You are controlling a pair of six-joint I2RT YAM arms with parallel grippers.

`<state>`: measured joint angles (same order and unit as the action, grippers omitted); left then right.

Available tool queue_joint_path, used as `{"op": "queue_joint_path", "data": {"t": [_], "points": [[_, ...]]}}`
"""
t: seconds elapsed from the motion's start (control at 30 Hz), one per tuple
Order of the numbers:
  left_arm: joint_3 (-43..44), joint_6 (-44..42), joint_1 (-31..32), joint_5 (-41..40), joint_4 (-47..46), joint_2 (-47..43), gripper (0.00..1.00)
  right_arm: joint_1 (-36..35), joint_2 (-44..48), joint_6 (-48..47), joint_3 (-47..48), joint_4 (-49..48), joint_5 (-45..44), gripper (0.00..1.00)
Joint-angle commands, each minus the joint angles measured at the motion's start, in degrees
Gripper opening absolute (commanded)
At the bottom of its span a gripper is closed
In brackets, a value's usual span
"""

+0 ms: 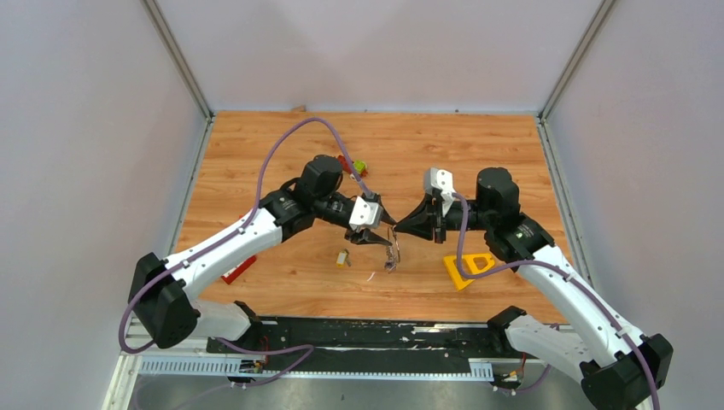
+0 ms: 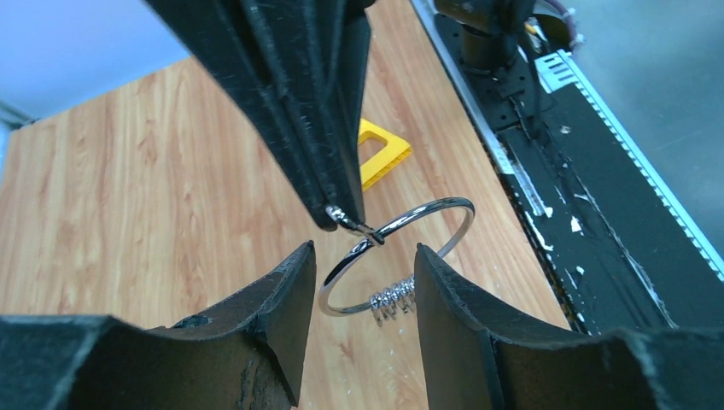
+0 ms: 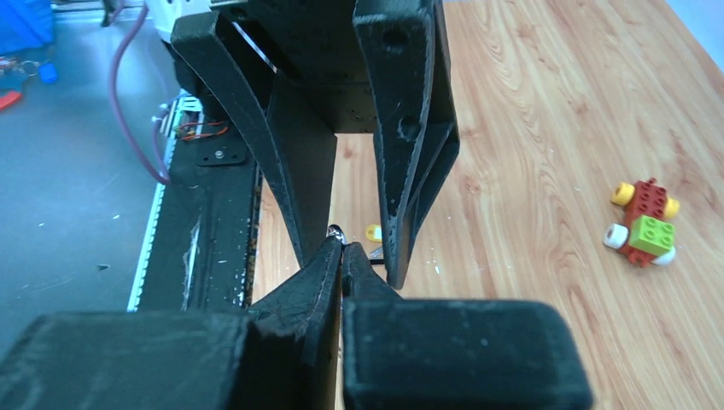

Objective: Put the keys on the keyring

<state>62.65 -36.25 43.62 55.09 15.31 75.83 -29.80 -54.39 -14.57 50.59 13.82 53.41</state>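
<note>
Wood-laminate tabletop [image 1: 478,154] — keyring [image 2: 427,207] pinched at right gripper [image 3: 341,252] tips, hanging between left gripper [image 2: 365,256] jaws (parted, gripping nothing).

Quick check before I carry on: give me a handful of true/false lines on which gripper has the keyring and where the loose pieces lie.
1. The right gripper is shut on the keyring, pinching a small link at its edge. True.
2. The left gripper is clamped shut on the ring. False: its jaws stand apart, with the ring hanging between them.
3. The yellow triangle lies on the table on the right arm's side. True.
4. The toy car is held by the left gripper. False: it lies on the table beyond the left arm.
5. The yellow-tagged key is threaded on the ring. False: it lies on the table, apart from the ring.
</note>
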Motion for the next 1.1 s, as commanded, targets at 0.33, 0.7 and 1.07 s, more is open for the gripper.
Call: {"op": "queue_joint_path", "data": {"t": [0.33,0.7,1.07], "points": [[1.07,-2.51,2.22,5.95,1.21,0.36,0.4,0.46,-0.64,-0.32,0.5,-4.0,10.36,0.0],[2.43,-1.98,2.2,8.63,2.13,0.78,0.33,0.45,-1.09,-1.8,-0.12,-3.53,12.69,0.0],[1.48,-0.03,2.18,-1.1,0.76,-2.51,0.46,0.45,-0.76,-1.49,0.14,-3.01,6.78,0.0]]}}
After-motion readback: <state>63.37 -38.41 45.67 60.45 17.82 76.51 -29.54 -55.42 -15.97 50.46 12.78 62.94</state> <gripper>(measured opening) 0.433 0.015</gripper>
